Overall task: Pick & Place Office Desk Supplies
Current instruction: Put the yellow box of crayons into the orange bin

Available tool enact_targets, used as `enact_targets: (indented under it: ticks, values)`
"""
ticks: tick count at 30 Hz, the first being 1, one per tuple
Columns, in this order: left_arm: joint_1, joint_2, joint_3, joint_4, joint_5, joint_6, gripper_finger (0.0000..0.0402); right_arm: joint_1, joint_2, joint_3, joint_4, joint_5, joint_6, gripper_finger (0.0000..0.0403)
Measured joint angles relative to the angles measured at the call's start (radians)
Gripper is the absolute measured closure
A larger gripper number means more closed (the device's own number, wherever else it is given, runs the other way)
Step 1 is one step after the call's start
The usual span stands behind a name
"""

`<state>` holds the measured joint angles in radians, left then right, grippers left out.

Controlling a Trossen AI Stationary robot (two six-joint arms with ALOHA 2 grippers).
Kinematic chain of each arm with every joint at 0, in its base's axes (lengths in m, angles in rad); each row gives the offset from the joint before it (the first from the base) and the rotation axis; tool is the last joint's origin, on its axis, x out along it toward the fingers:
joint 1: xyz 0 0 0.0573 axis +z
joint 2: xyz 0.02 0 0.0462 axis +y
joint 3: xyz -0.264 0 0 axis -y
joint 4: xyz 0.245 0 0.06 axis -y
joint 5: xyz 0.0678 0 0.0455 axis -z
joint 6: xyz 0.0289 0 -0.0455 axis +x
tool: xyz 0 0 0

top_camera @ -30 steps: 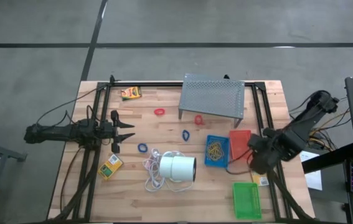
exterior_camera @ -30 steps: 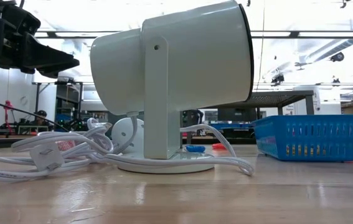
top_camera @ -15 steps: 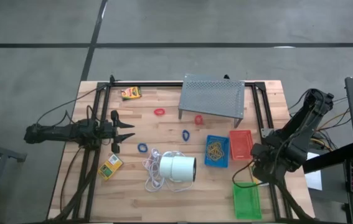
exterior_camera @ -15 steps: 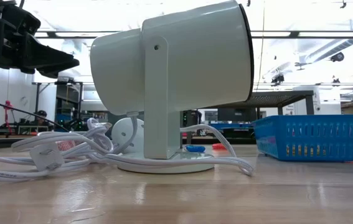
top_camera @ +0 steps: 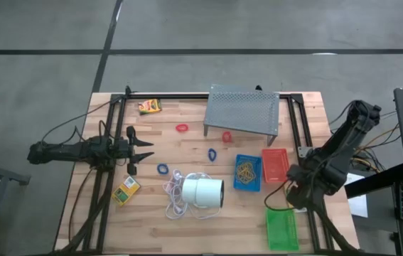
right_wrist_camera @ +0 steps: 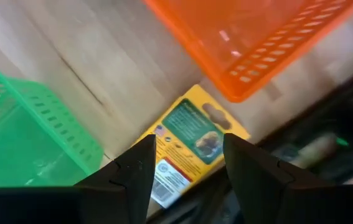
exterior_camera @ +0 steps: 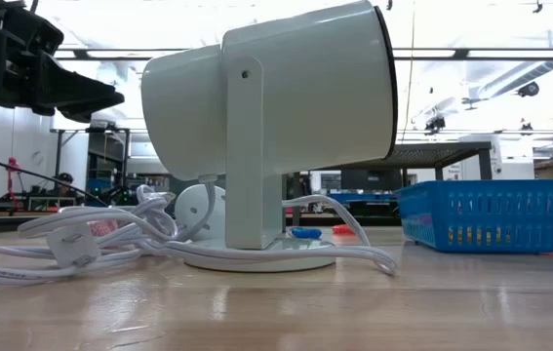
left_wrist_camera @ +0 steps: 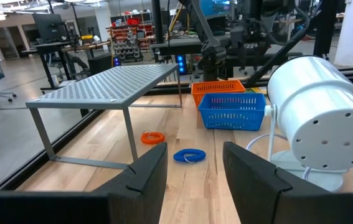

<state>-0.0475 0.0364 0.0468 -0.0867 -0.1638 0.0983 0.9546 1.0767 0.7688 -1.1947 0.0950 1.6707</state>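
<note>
3 trays (top_camera: 275, 164), 3 yellow boxes (right_wrist_camera: 190, 146): one lies between the right gripper (right_wrist_camera: 185, 168)'s parted fingers, unheld; left gripper (left_wrist_camera: 193, 163) parted, empty.

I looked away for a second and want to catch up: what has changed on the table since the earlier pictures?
The right gripper moved from beside the red tray toward the green tray and now hangs, fingers open, over a yellow box lying between the two trays. It holds nothing. The left gripper, loops, blue tray and lamp stayed as they were.
</note>
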Motion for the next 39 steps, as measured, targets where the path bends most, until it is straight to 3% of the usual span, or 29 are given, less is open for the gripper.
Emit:
enact_targets:
  ticks: [6,11,20,28,35,39]
  values:
    - [0.000,0.000,0.000,0.000,0.000,0.000,0.0242,-0.006,-0.079,-0.127,0.131,-0.038,-0.003,0.0204]
    - [0.000,0.000,0.000,0.000,0.000,0.000,0.0242,-0.006,-0.126,-0.149,0.121,-0.044,-0.066,0.0204]
    - [0.000,0.000,0.000,0.000,0.000,0.000,0.0243,-0.011,-0.086,-0.155,0.118,-0.067,-0.119,0.0204]
    - [0.000,0.000,0.000,0.000,-0.001,0.001,0.0243,-0.131,-0.078,-0.139,0.130,-0.104,-0.119,0.0204]
    - [0.001,0.000,0.000,0.000,-0.004,0.005,0.0243,-0.282,-0.080,-0.092,0.123,-0.283,-0.061,0.0204]
    - [0.001,0.000,0.000,0.000,-0.004,0.008,0.0243,-0.295,-0.080,-0.101,0.091,-0.310,-0.072,0.0204]
